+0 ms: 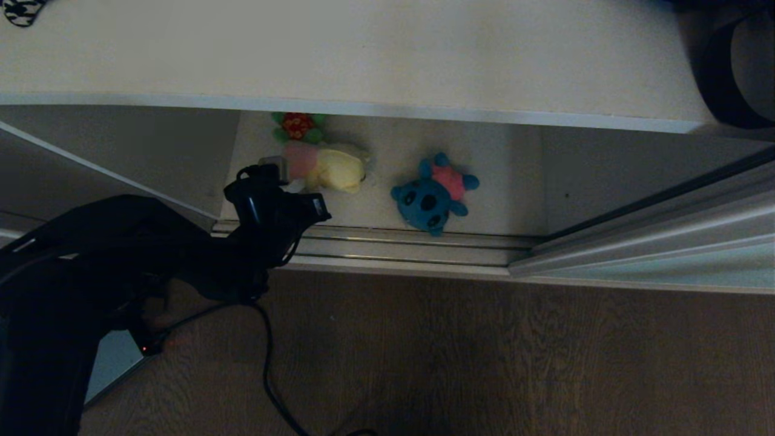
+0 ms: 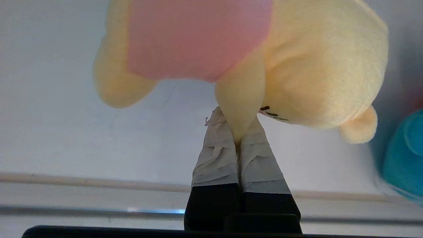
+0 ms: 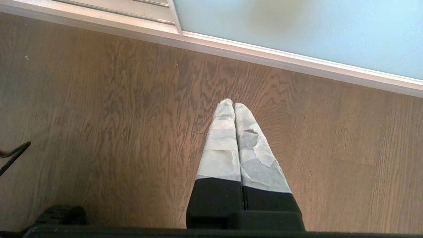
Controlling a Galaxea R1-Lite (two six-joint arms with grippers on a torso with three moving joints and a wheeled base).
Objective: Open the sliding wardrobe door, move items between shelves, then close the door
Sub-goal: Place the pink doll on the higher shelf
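Here, taped fingertips (image 2: 228, 145) of the left gripper (image 2: 237, 132) pinched shut on a limb of the pale yellow plush (image 2: 317, 76), just above the lower shelf (image 1: 496, 181); blue plush (image 1: 433, 194) beside it; sliding door (image 3: 297, 29) pushed aside. Right gripper (image 3: 234, 105) closed, empty, over wood floor (image 3: 99, 132).

Home, likely a bedroom. Built-in wardrobe: off-white shelves (image 1: 363, 54), frosted blue-green sliding wardrobe door (image 3: 297, 29) in slim pale frame, metal floor track (image 1: 393, 245). Brown wood-grain floor (image 1: 484, 363). Small plush toys (image 1: 433, 194) on the lower shelf, near its front edge.
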